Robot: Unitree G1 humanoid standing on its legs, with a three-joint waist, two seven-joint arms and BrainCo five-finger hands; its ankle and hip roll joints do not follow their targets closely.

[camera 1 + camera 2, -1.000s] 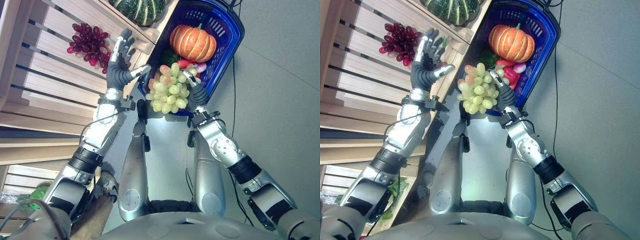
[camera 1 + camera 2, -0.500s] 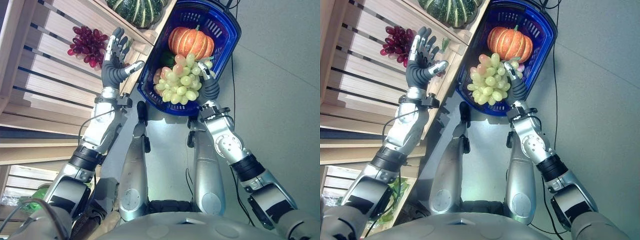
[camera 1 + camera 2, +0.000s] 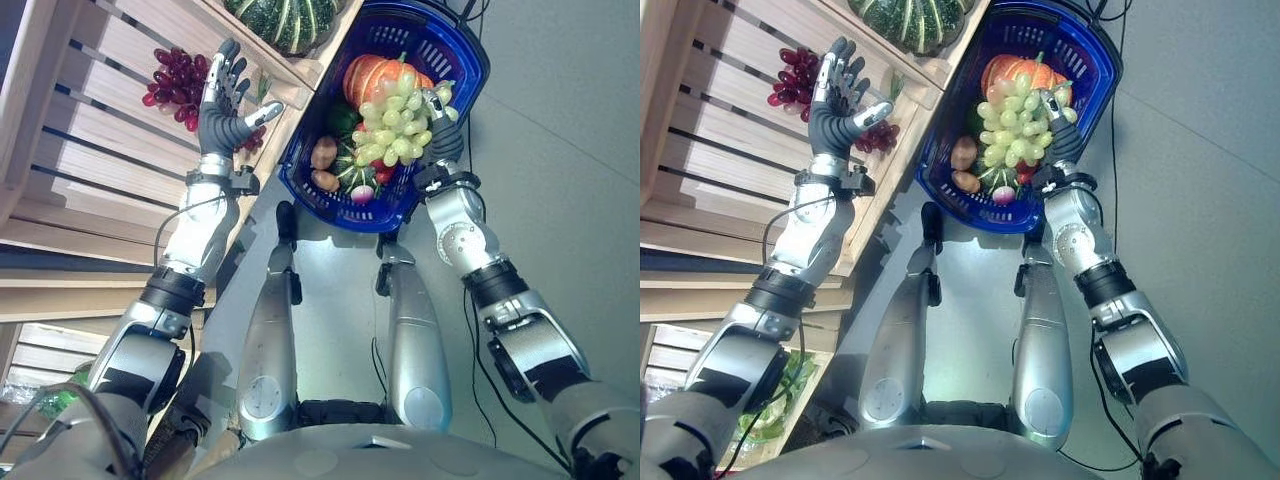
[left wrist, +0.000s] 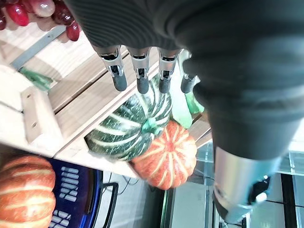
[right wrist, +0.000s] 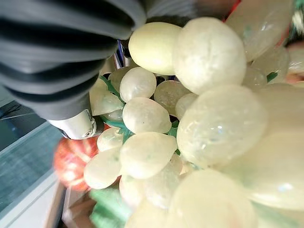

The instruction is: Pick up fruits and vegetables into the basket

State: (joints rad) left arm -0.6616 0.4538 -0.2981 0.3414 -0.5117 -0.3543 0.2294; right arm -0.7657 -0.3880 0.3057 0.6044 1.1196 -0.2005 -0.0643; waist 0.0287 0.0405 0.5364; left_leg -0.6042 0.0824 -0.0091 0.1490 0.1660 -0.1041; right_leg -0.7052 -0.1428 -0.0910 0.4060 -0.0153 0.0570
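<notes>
Right hand (image 3: 440,135) curled round a bunch of green grapes (image 3: 398,122), held over the blue basket (image 3: 460,85), just in front of an orange pumpkin (image 3: 370,78) lying inside it. Pale grapes pressed close against the dark ribbed cover in the right wrist view, fingers wrapped in among them. Below the held bunch, on the basket floor: two brown potatoes (image 3: 324,153), a small striped green squash (image 3: 352,176), something red beside it, and a pinkish round vegetable (image 3: 362,193) near the rim.

Left hand (image 3: 222,105) raised well apart from the basket, over the wooden slatted shelf (image 3: 100,150), fingers straight and spread, thumb out to the side, holding nothing. Beneath and to the left of it, a bunch of dark red grapes (image 3: 178,75) lying on the slats. Farther along the shelf beyond the hand, a green striped pumpkin (image 3: 285,18); in the left wrist view, a second orange pumpkin (image 4: 165,154) tucked right against that green one, past the extended fingers (image 4: 141,71).
</notes>
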